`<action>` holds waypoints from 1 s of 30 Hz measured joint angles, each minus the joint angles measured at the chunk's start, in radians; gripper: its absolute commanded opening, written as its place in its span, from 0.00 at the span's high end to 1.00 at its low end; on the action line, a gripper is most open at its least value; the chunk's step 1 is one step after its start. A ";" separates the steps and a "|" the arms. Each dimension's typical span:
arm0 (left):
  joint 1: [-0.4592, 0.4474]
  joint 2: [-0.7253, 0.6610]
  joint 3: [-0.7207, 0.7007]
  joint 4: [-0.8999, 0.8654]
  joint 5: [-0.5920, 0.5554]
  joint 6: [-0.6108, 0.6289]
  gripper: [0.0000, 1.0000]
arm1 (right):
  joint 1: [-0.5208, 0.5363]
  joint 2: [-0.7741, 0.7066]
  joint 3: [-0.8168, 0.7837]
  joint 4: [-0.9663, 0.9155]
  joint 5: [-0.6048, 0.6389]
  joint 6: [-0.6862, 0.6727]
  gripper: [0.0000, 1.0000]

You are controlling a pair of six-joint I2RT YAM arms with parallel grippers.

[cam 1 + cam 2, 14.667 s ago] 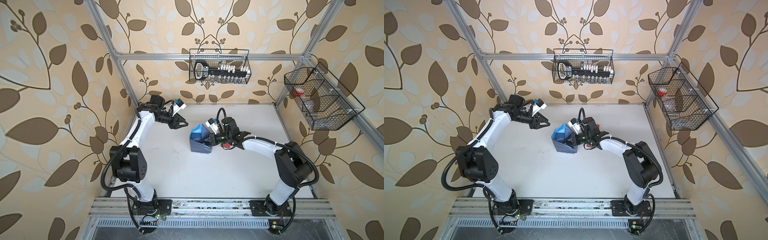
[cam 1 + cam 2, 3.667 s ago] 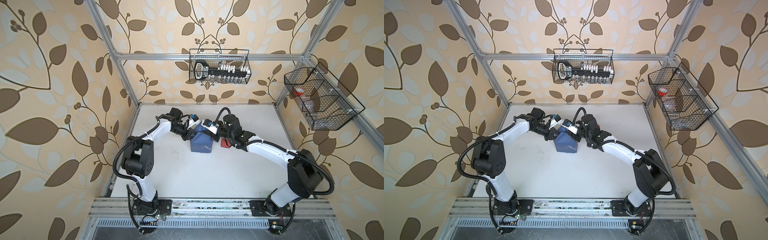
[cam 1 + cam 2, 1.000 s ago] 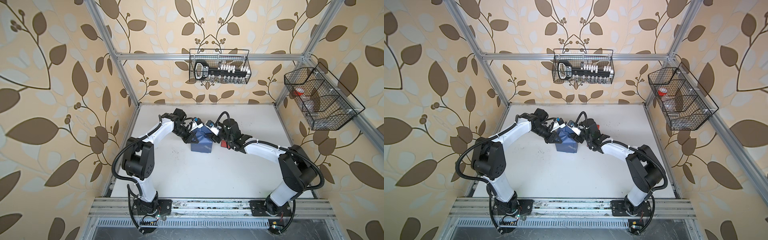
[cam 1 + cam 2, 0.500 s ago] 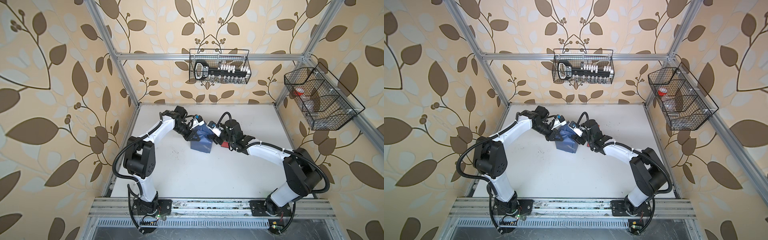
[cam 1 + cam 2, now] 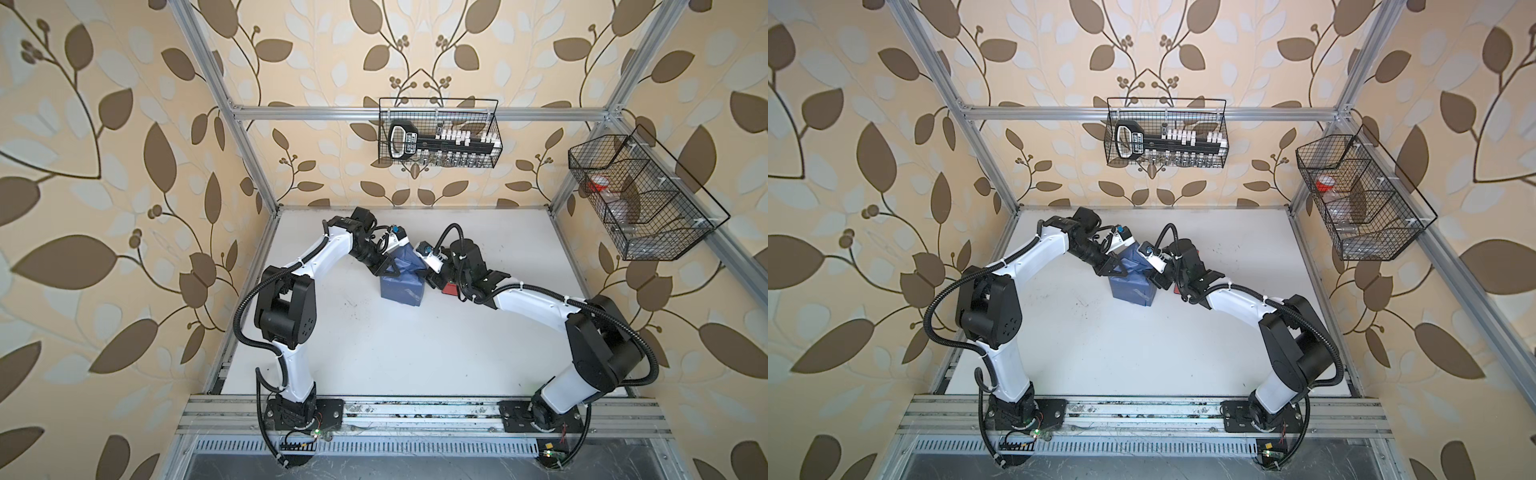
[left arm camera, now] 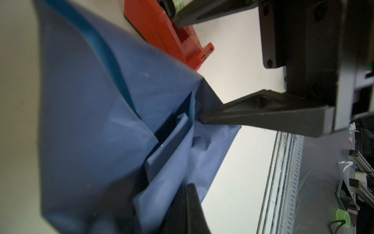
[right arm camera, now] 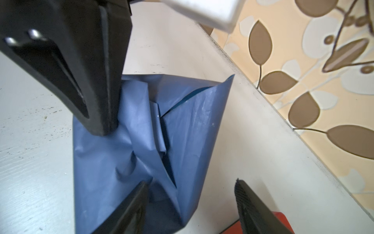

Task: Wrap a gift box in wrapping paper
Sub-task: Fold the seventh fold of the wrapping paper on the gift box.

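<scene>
The wrapping paper (image 5: 401, 284) (image 5: 1133, 286), slate-blue side out, is folded around the gift box at the table's back middle; the box itself is covered. Overlapping flaps meet in a seam on top (image 7: 159, 129) (image 6: 168, 145). My left gripper (image 5: 388, 270) (image 5: 1119, 270) (image 6: 188, 202) is shut, its joined tips pressing a dent into the paper on top. My right gripper (image 5: 430, 276) (image 5: 1160, 280) (image 7: 190, 202) is open at the package's right end. One of its fingers (image 7: 131, 206) touches the folded paper there; the other stands clear of it.
A red tape dispenser (image 5: 449, 288) (image 6: 168, 30) (image 7: 273, 222) lies just right of the package, under my right wrist. Wire baskets hang on the back wall (image 5: 438, 133) and right wall (image 5: 640, 199). The white table (image 5: 415, 353) runs forward to the metal rail.
My left arm has come over from the far left onto the package and the raised light-blue flap has been folded down. Over the last second both arms have shifted a little.
</scene>
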 measured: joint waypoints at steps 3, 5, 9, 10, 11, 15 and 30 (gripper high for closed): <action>0.000 -0.002 -0.008 0.010 0.006 -0.011 1.00 | 0.000 -0.061 -0.010 -0.027 -0.029 0.060 0.54; 0.000 -0.010 -0.019 0.022 0.006 -0.014 1.00 | 0.000 -0.119 -0.024 -0.016 -0.065 0.125 0.70; 0.000 -0.023 -0.039 0.043 0.006 -0.017 1.00 | 0.006 -0.188 -0.072 0.106 -0.168 0.319 0.96; 0.000 -0.024 -0.040 0.044 0.006 -0.017 1.00 | 0.010 -0.181 -0.075 0.135 -0.188 0.363 0.99; 0.000 -0.024 -0.040 0.044 0.005 -0.017 1.00 | 0.015 -0.169 -0.076 0.163 -0.204 0.399 1.00; 0.000 -0.029 -0.046 0.049 0.005 -0.017 1.00 | 0.037 -0.070 -0.076 0.272 -0.256 0.523 1.00; 0.005 -0.029 -0.010 -0.010 -0.002 0.013 1.00 | 0.008 0.130 -0.076 0.377 -0.294 0.671 1.00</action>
